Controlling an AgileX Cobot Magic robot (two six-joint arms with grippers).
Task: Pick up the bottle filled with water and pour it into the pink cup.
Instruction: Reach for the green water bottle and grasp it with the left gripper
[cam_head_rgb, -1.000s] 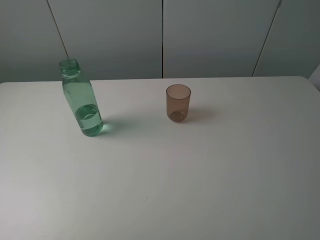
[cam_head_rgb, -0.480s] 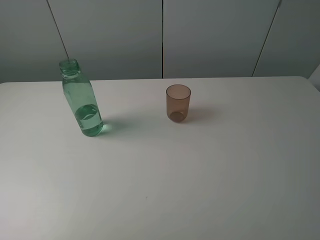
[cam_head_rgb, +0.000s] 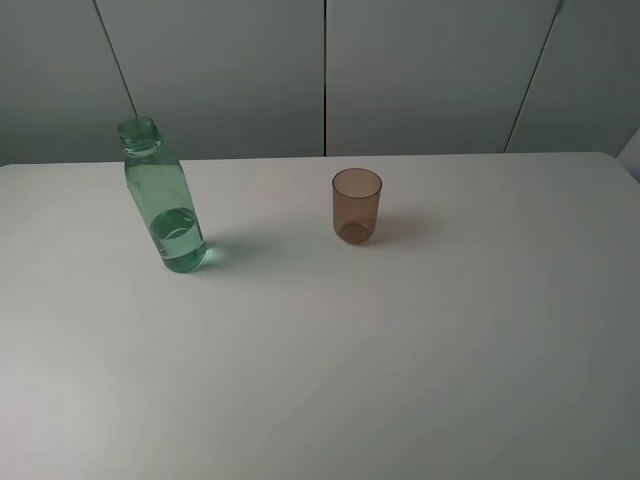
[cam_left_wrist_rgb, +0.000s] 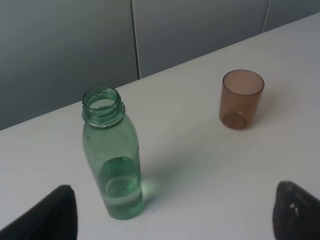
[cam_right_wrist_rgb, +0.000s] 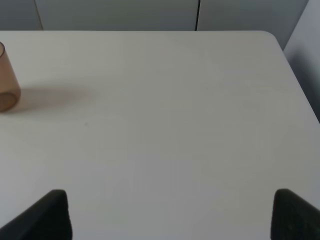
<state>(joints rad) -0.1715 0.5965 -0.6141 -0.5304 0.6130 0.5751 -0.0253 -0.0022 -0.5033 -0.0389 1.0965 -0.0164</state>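
Stretching wide: white table (cam_head_rgb: 400, 350). Standing uncapped at its ten o'clock, holding water low down: bottle (cam_head_rgb: 165, 210). Sitting upright at the bottle's three o'clock, well apart: pink cup (cam_head_rgb: 356, 205). Hanging with fingers spread wide, gripping nothing: left gripper (cam_left_wrist_rgb: 175, 217), right gripper (cam_right_wrist_rgb: 170, 215).
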